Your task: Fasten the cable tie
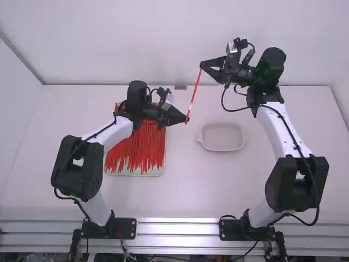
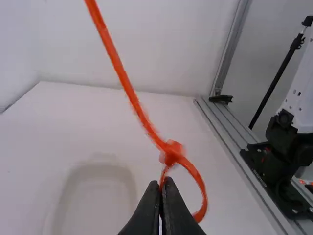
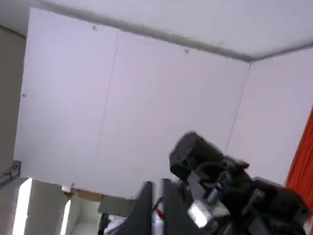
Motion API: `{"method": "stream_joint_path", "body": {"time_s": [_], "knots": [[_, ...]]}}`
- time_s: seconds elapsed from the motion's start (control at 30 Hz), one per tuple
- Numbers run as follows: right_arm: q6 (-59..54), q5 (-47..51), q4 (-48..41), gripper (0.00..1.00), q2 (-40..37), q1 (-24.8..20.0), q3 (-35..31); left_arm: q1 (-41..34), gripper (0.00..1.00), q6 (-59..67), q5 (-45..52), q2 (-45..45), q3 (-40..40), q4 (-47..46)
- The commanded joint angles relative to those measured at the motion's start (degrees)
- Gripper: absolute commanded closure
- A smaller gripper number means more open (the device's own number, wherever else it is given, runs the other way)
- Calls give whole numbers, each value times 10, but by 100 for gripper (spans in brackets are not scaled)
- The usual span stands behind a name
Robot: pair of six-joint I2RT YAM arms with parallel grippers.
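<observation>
High view | left gripper (image 1: pixel 184 117) clamps cable tie (image 1: pixel 194 94) at loop | right gripper (image 1: pixel 203 65) pinches its tail

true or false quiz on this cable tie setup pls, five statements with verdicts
1. The cable tie is stretched between the left gripper and the right gripper. True.
2. Its tail already passes through the head, forming a small loop. True.
3. The left gripper is open. False: it is shut on the tie at the loop.
4. The spare ties lie in the white dish. False: they lie on a flat tray beneath the left arm; the dish stands beside it.
5. The right gripper is gripping the dish. False: it is shut on the tie's tail end.
</observation>
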Motion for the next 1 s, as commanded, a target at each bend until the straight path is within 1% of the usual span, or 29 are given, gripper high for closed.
{"method": "stream_joint_path", "body": {"time_s": [0.0,0.03,0.07,0.1,0.13,0.23,0.27,0.37,0.5,0.6,0.83,0.97], "knots": [[-38,35,-4,62,-10,-17,42,-4,98,-33,14,5,-16,26],[-46,30,-10,55,-10,-17,41,-3,98,-45,14,5,-16,39],[-71,13,-28,43,-10,-14,38,1,98,-90,1,5,-16,83],[-90,1,-50,38,-10,-10,33,4,98,-117,-6,5,-16,113],[-100,-3,-62,36,-10,-8,31,5,98,-129,-10,5,-16,127],[-159,-22,-147,29,-10,1,13,19,98,-193,-15,5,-16,218],[-167,-24,-157,30,-10,3,11,21,98,-199,-15,5,-16,226],[-213,-26,-221,29,-10,13,-7,30,98,-257,-16,5,-16,303],[-243,-33,-241,29,-10,27,-31,41,98,-315,-24,5,-16,373],[-245,-41,-232,29,-10,41,-39,43,98,-336,-42,5,-16,386],[-271,-36,-236,31,-10,70,-42,29,98,-378,-43,5,-8,404],[-271,-39,-238,38,-10,73,-42,28,98,-384,-44,5,3,396]]}}
